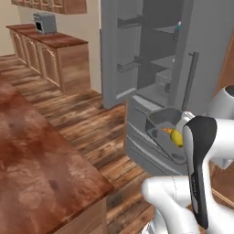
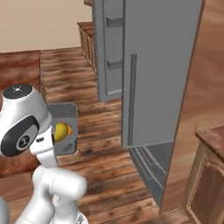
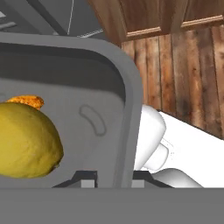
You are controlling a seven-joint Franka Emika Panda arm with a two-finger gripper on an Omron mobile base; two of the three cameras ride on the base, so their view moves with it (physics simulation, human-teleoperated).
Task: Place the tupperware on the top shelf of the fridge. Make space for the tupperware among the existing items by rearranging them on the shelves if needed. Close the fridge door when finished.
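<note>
Item carried: small grey lidless tupperware (image 1: 163, 124) with rounded corners, held in the air low before the fridge, tilted, one long wall taken between the fingers (image 3: 87, 180)
Contents: a yellow rounded food piece (image 3: 26, 140) and an orange piece (image 3: 27, 101) behind it, both lying on the floor of the tub
Fingers: set one on either side of the tub wall at its rim and judged clamped on it; the contact itself is partly hidden at the lower edge of the hand view
Destination: tall grey French-door fridge (image 2: 162, 70), doors open, interior shelves seen in the left base view
Top shelf: uppermost flat grey plate (image 1: 165, 29), well above the tub; a small pink-topped item (image 1: 178, 26) stands at its right end
Step in hand: the tub is judged to be in transit upward to the top shelf
Handling advice: the tub is best levelled before it is raised, so the loose pieces are not tipped out; the open door (image 1: 208, 50) is to be cleared, and the tub entered to the left of the pink-topped item
Risk: a one-wall grip may let the tub swing
</note>
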